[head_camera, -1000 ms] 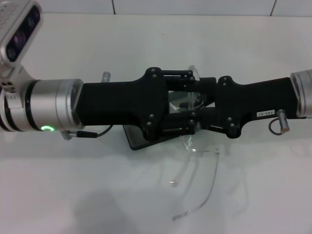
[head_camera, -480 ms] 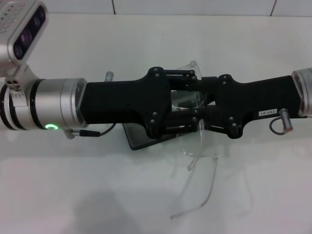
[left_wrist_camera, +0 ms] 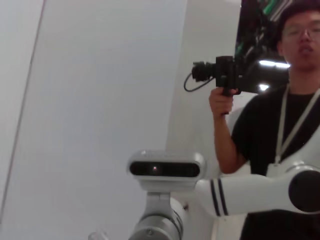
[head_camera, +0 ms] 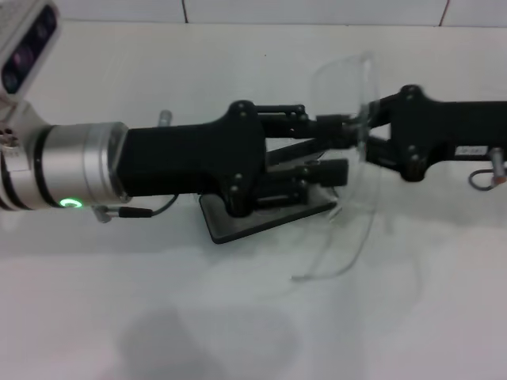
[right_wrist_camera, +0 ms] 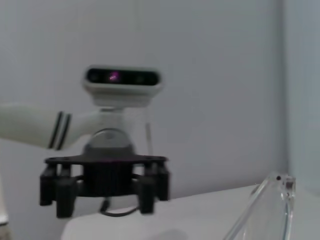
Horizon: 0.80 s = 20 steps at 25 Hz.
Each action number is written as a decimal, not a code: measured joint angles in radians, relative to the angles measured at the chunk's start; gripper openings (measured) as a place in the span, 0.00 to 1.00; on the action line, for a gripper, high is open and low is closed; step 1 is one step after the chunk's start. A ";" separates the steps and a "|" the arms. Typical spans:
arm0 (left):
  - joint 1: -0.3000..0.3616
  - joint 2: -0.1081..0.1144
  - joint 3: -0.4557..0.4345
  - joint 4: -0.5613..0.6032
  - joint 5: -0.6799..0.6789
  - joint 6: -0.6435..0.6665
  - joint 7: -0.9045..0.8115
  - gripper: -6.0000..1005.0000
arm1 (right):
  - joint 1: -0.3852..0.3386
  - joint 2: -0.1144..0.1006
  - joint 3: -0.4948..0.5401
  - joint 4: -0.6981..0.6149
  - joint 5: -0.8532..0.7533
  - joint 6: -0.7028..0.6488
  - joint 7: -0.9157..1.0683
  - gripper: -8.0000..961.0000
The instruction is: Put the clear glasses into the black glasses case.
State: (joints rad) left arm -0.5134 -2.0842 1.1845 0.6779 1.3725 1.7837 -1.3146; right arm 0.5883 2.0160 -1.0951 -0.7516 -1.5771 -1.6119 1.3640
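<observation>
Glasses [head_camera: 348, 87] held aloft over the counter [head_camera: 158, 317], gripped by the right pincer [head_camera: 360, 131]. Left pincer [head_camera: 329, 146], open, hovers above the case [head_camera: 265, 218]. Next: carry glasses to the right, away from the case.

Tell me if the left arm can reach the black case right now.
Probably yes: the left gripper hangs directly above the black glasses case, though the right gripper with the clear glasses crowds it.

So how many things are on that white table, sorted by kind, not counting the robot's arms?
Glasses: 1, the clear glasses, lifted off the table by the right gripper.
Cases: 1, the black case, lying under the left gripper.
Total: 2.
</observation>
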 joint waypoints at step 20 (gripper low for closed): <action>-0.021 0.009 -0.038 -0.009 0.041 -0.012 -0.009 0.62 | -0.029 0.008 0.289 0.108 0.312 -0.242 -0.123 0.13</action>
State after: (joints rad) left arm -0.5342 -2.0756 1.1470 0.6686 1.4137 1.7715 -1.3233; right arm 0.5589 2.0241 -0.8062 -0.6438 -1.2649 -1.8539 1.2411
